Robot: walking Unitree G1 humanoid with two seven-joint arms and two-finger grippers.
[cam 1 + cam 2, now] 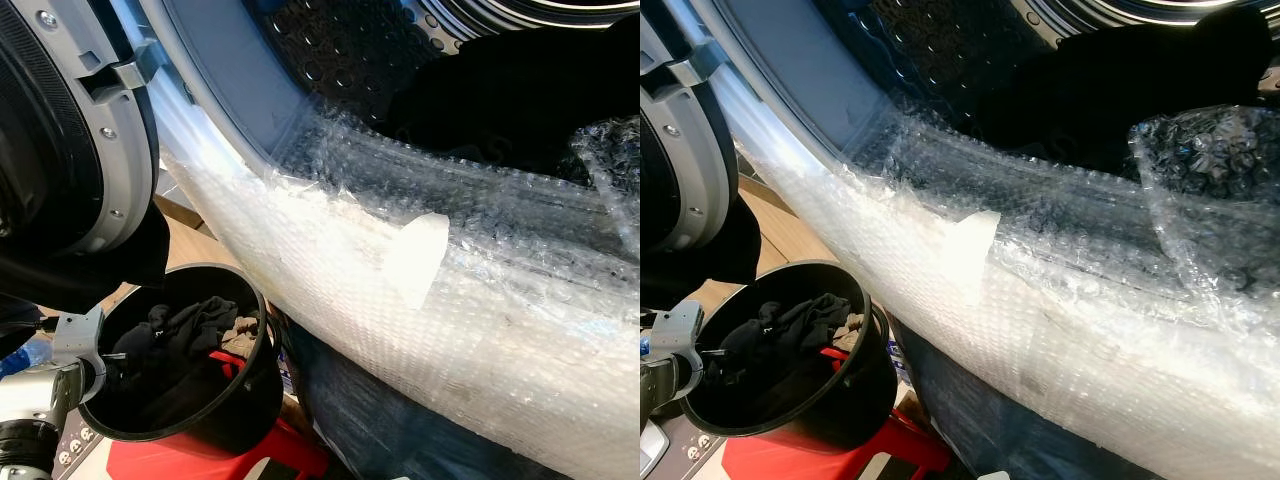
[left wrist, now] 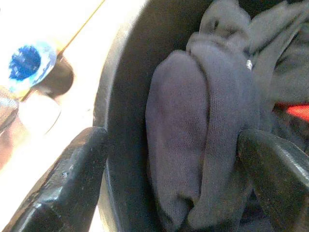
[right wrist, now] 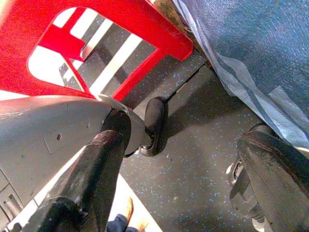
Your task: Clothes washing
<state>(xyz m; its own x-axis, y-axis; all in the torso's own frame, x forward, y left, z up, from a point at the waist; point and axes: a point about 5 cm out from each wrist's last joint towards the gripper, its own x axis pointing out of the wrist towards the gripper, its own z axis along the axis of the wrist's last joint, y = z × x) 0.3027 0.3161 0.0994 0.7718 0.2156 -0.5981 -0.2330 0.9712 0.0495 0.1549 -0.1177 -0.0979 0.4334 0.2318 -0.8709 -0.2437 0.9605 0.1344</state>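
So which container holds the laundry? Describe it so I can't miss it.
Start at the bubble-wrapped washing machine opening, then look down to the robot's left. The round black plastic bucket sits on a red plastic stool, dark clothes piled inside, with the left gripper straddling its rim.

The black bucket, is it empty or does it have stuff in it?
Not empty. The black bucket holds a crumpled pile of dark clothes with something red among them. The left gripper straddles its rim, one finger outside, one in.
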